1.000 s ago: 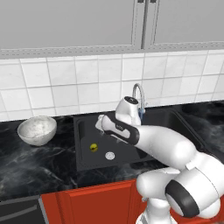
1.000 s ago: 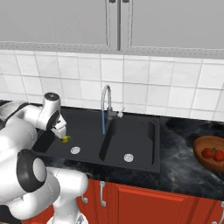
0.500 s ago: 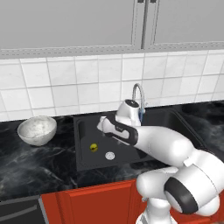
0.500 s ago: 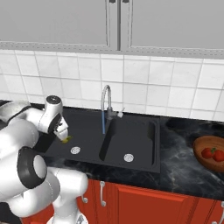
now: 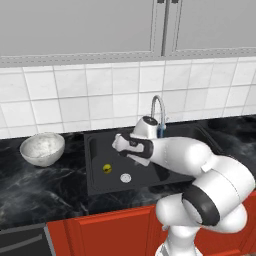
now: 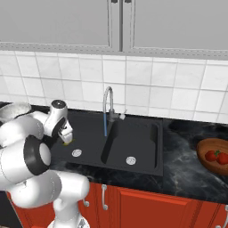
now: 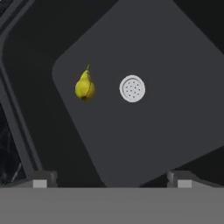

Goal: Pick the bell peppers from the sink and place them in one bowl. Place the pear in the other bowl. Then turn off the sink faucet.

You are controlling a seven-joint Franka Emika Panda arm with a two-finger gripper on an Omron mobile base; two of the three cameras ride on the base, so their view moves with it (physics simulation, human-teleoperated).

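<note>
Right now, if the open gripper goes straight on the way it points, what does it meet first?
Probably the matte black sink's bare floor, near the round silver drain disc. The small yellow pear lies off to one side.

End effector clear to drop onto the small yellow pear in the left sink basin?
Likely yes. The end effector hangs open above the matte black sink, and the small yellow pear lies alone beside the round silver drain disc, nothing between them.
</note>
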